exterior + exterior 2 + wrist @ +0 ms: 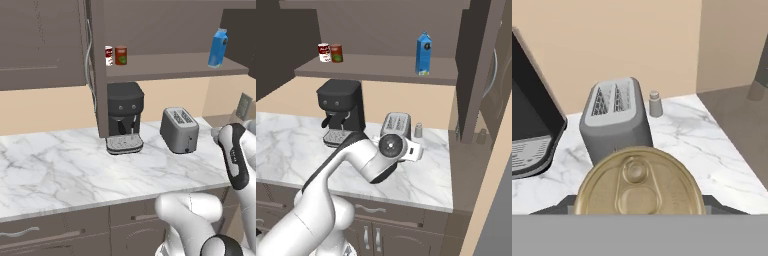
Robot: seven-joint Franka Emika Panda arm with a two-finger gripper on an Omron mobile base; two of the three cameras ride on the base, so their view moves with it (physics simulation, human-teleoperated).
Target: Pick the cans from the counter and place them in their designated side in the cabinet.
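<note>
Gripper (pixel 639 212) jaws sit at either side of a can (pixel 640 187), whose round gold pull-tab lid faces the hand camera; actual contact cannot be confirmed. Beyond it, a grey two-slot toaster (pixel 616 122) with rounded corners stands on the veined white marble counter (pixel 687 145), a small grey shaker (pixel 655 104) just beside it and a black coffee machine (pixel 124 117) nearby. Farther up, the dark brown cabinet (pixel 170 67) shelf carries two more cans (pixel 115 55) side by side at one end and a blue carton (pixel 218 48) at the other.
</note>
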